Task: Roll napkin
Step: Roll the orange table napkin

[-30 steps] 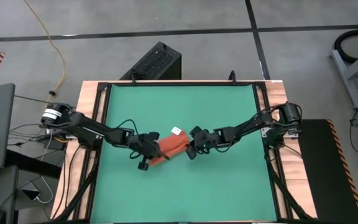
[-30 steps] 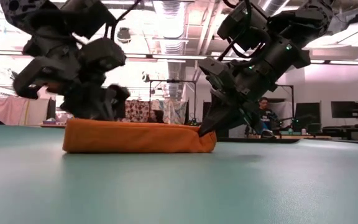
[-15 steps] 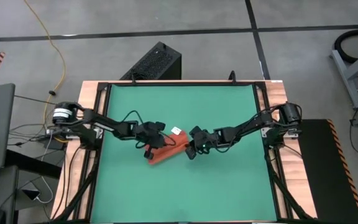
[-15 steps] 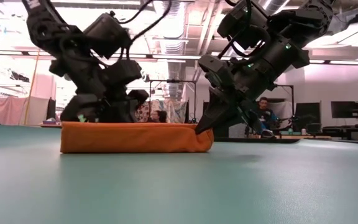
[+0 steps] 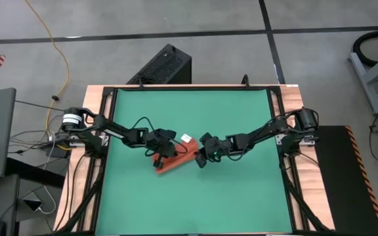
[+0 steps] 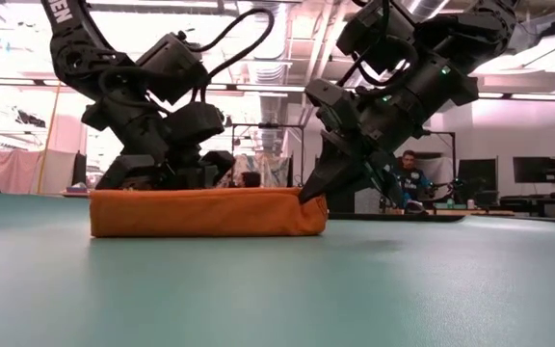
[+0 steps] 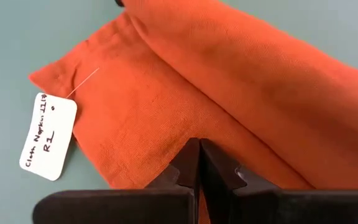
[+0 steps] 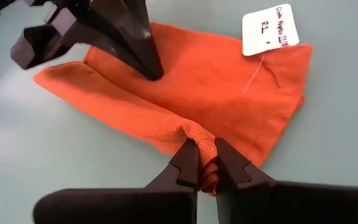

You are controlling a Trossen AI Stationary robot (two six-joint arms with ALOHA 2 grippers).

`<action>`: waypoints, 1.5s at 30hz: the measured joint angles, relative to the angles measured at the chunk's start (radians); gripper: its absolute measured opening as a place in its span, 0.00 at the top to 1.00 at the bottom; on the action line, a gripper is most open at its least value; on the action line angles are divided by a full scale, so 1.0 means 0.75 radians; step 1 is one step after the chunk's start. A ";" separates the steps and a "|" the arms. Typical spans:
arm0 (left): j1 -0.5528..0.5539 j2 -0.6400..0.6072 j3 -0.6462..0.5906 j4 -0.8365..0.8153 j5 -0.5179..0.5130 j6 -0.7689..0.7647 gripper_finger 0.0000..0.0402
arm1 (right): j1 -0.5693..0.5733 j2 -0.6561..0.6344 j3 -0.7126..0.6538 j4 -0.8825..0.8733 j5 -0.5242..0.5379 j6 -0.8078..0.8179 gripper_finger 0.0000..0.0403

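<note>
The orange-red napkin (image 5: 176, 162) lies on the green mat, partly rolled. Its thick roll (image 7: 272, 74) runs beside a flat part that carries the white tag (image 7: 48, 137). In the low view it is a low, long bundle (image 6: 205, 212). My left gripper (image 5: 163, 152) is shut, with its tips (image 7: 199, 149) on the flat part next to the roll. It also shows in the right wrist view (image 8: 149, 68). My right gripper (image 5: 201, 159) is shut on the roll's right end (image 8: 202, 155). My left gripper presses its shut fingertips down on the napkin's flat part (image 7: 182, 130), just beside the roll. It comes from above, slanting down from the table's left. The cloth lies flat on the mat under it. My right gripper pinches the bunched end of the roll (image 8: 194, 132) between its two fingers. It slants down from the table's right. The cloth there is gathered into several folds. The napkin rests on the mat.
The green mat (image 5: 241, 124) has free room all round the napkin, inside a wooden table frame (image 5: 100, 98). A black box (image 5: 166, 65) stands beyond the far edge. A person (image 6: 410, 173) sits in the room behind.
My left gripper has gone from the napkin's near left end toward the table's far edge, and its tips now rest on the flat part. The napkin has slid a little toward the table's left. My right gripper has kept its hold and followed.
</note>
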 joint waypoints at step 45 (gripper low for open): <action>-0.051 0.332 0.330 -0.085 0.061 0.081 1.00 | 0.012 -0.001 0.050 -0.259 0.006 -0.025 0.92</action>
